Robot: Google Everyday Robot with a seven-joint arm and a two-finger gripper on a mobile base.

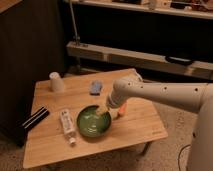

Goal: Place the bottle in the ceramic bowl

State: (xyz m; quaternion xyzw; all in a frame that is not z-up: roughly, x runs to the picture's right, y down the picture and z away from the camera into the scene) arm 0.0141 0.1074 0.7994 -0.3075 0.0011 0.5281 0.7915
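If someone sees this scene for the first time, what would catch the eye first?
The big white arm reaching in from the right draws the eye first, its gripper over the right rim of the green ceramic bowl near the front of the wooden table. Next, the bottle lies just left of the bowl, not in it.

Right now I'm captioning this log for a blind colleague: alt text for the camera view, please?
The robot's gripper hangs over the right rim of a green bowl on a wooden table; the bottle lies flat just left of it. A white cup stands upturned at the far left corner.
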